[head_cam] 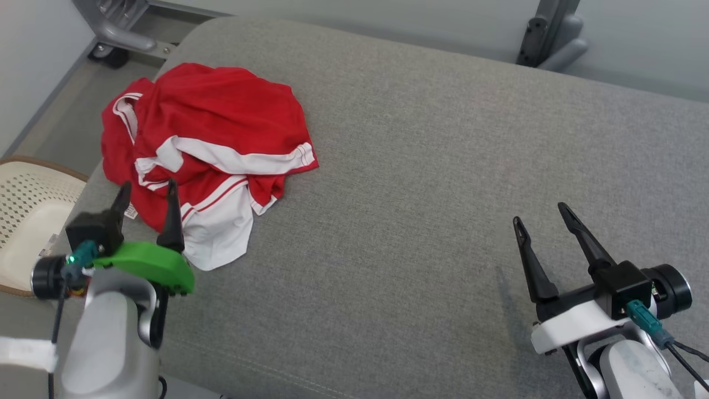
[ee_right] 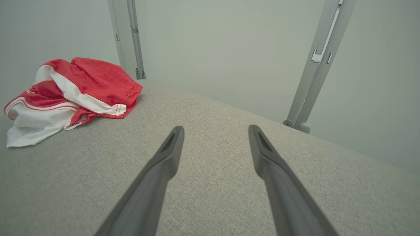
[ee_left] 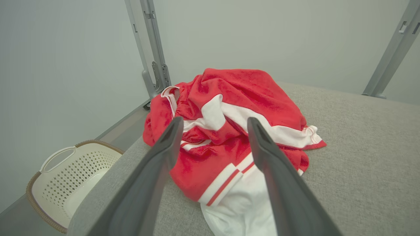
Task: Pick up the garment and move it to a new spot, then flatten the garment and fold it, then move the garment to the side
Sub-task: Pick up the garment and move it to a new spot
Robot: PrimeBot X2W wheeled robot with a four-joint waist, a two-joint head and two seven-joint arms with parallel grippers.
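Head, left wrist and right wrist views. A crumpled red garment (head_cam: 216, 127) with white panels and thin red-and-white striped trim lay at the far left corner of the grey padded surface (head_cam: 432, 166), its left side reaching that surface's left edge and its white part pointing toward the near edge. A small white tag (head_cam: 131, 211) showed at the garment's near left hem; its print was too small to read. The left gripper (head_cam: 148, 184), on a green mount, stood near the left edge with both fingers spread wide over the garment's near part and nothing between them; whether the tips touched the cloth could not be told. The right gripper (head_cam: 539, 213), on a white mount, hung over bare fabric near the near right corner, well apart from the garment, its fingers likewise wide apart and empty. A cream perforated basket (head_cam: 27, 194) with a brown rim sat on the floor just beside the left edge.
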